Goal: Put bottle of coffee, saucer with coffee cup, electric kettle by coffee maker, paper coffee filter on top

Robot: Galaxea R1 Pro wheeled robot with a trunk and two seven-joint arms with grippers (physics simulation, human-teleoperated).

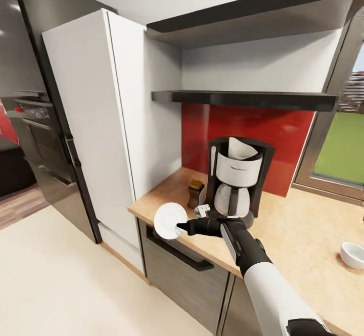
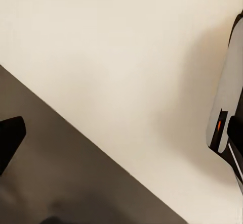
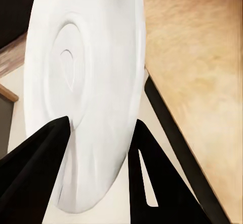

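Right gripper [image 1: 180, 227] pinching the saucer [image 1: 170, 220] by its rim, held on edge over the countertop [image 1: 298, 225] front corner. Just behind: bottle of coffee [image 1: 195, 192], coffee maker [image 1: 236, 182] with paper coffee filter [image 1: 241, 150] on top. Coffee cup [image 1: 352, 254] far right. Left gripper state: cannot tell.

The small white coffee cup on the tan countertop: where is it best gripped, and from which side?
Probably pinch the rim wall of the small white coffee cup, one finger inside, one outside, coming from above. It stands upright, mouth open upward, on the light tan wood-look countertop, and its low rounded body offers little side. No handle is visible. The right gripper holds the round white saucer.
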